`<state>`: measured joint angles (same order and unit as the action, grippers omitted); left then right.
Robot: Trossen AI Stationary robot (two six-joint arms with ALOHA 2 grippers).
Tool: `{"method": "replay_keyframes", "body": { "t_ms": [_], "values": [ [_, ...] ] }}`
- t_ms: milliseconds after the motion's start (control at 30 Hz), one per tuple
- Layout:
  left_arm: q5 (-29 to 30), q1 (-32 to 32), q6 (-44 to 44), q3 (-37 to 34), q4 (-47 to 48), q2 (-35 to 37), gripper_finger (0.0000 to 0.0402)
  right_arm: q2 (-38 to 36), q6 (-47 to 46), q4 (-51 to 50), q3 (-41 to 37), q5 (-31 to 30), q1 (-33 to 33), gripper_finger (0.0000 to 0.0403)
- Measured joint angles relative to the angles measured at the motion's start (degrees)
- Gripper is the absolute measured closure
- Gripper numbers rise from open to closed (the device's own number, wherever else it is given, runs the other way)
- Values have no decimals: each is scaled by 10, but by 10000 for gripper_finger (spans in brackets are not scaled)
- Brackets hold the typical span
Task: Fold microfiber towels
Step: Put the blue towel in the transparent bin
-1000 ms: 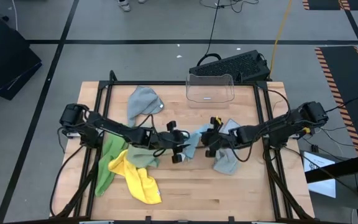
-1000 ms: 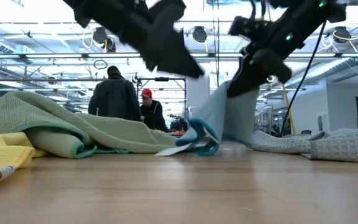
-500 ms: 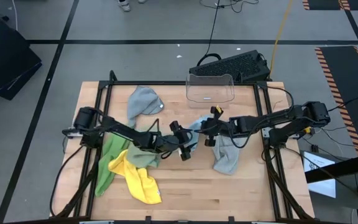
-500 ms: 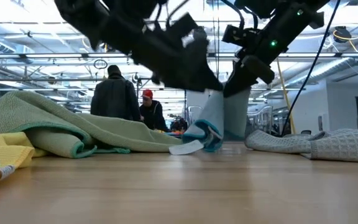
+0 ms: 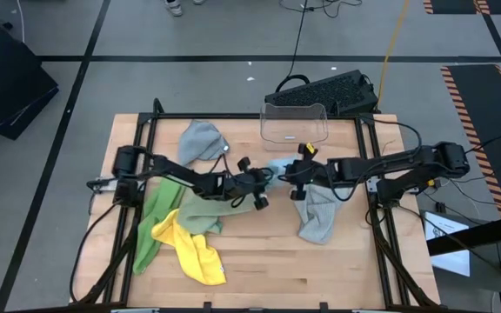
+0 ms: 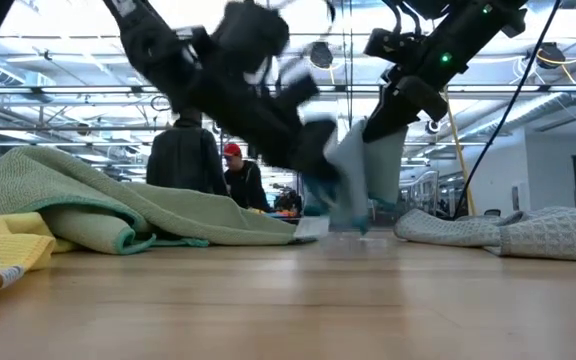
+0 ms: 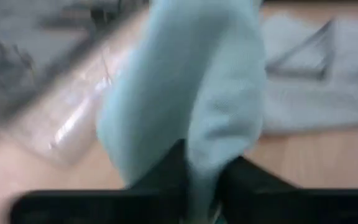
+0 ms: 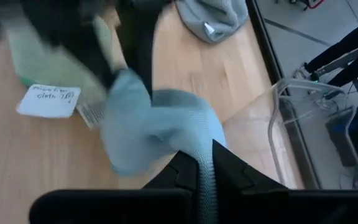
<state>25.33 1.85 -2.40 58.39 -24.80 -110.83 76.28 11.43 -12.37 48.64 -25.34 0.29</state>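
In the high view, the soft light blue microfiber towel (image 5: pixel 278 169) hangs at frame centre between the left gripper (image 5: pixel 265 180) and right gripper (image 5: pixel 290 176). The low view shows it lifted just above the wooden table (image 6: pixel 288 300). Both wrist views show each gripper's fingers clamped on its cloth.

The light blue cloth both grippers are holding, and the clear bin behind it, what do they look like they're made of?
Light blue cloth: soft, matte, finely ribbed fabric, probably microfiber; it hangs limp and bunched between the left gripper and the right gripper.
Clear bin: glossy see-through plastic, most likely rigid; the wood table shows through it and its rim holds a firm shape.
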Motion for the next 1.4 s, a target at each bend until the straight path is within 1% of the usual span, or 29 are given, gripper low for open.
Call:
{"method": "replay_keyframes", "body": {
  "t_ms": [33, 67, 200, 267, 333, 433, 467, 533, 600, 633, 733, 800, 933, 1100, 1200, 1400],
  "values": [
    [1, 0, 16, 0, 2, 15, 375, -2, 7, -6, 0, 0, -3, 389],
    [3, -2, 33, 0, 11, 31, 381, -6, 15, -12, 0, 0, -8, 389],
    [17, -24, 125, 0, 55, 94, 379, -31, 66, -28, 0, -11, -42, 388],
    [8, -44, 179, 1, 61, 123, 386, -49, 101, -22, 0, -15, -68, 388],
    [-20, -69, 227, 1, 62, 146, 392, -72, 142, -12, 0, -2, -96, 388],
    [-72, -119, 300, 2, 41, 161, 388, -94, 211, 11, 2, 15, -146, 388],
    [-93, -137, 322, 2, 25, 162, 385, -100, 232, 17, 2, 30, -166, 388],
    [-158, -176, 358, 2, 5, 160, 384, -108, 263, 39, 2, 72, -206, 388],
    [-223, -211, 373, 12, -12, 147, 388, -113, 281, 60, 1, 107, -243, 388],
    [-245, -227, 373, 20, -12, 141, 391, -113, 288, 69, 0, 121, -261, 388],
    [-270, -255, 374, 55, 2, 114, 392, -109, 305, 80, 0, 155, -310, 388],
    [-287, -271, 382, 82, 27, 94, 388, -103, 307, 84, 0, 184, -342, 388],
    [-290, -287, 404, 147, 75, 33, 376, -74, 312, 92, -1, 206, -394, 388],
    [-230, -292, 416, 218, 116, -29, 387, -23, 342, 127, -2, 204, -436, 387],
    [-224, -297, 424, 235, 135, -44, 388, 3, 359, 143, -2, 210, -456, 387],
    [-217, -305, 454, 236, 138, -58, 369, 48, 395, 189, -1, 211, -475, 387]
  ]
}}
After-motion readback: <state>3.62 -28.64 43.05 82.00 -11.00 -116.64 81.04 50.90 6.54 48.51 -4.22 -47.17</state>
